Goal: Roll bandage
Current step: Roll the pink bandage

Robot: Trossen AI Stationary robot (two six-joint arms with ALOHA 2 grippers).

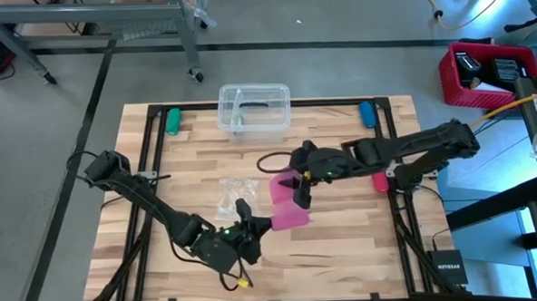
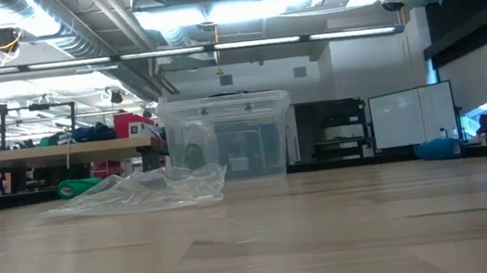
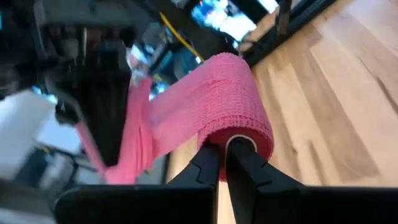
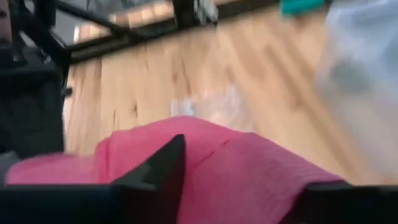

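Note:
The pink bandage is partly wound: a roll (image 3: 236, 99) sits at the fingertips of my left gripper (image 3: 228, 155), which is shut on it near the table's front middle (image 1: 254, 231). From the roll a loose pink strip (image 1: 289, 202) runs toward the far side, up to my right gripper (image 1: 300, 194). That gripper stands open, with the strip (image 4: 249, 155) lying across the gap between its fingers (image 4: 163, 167). Whether those fingers touch the cloth I cannot tell. The low view shows neither gripper and only a bit of the bandage, at its top edge. My left gripper holds the roll by its near end face (image 3: 241, 140), at the core, between its two shut fingertips. The fingers lie along the roll's axis, nearly level. The roll is lifted clear of the table, and its free strip (image 3: 161, 118) leads off toward the other arm.
A clear plastic box (image 1: 254, 108) stands at the far middle, and a crumpled clear wrapper (image 1: 234, 195) lies left of the bandage. A small red thing (image 1: 380, 181) lies by the right arm. A green piece (image 1: 172, 120) and a blue one (image 1: 367, 113) sit at the far corners.

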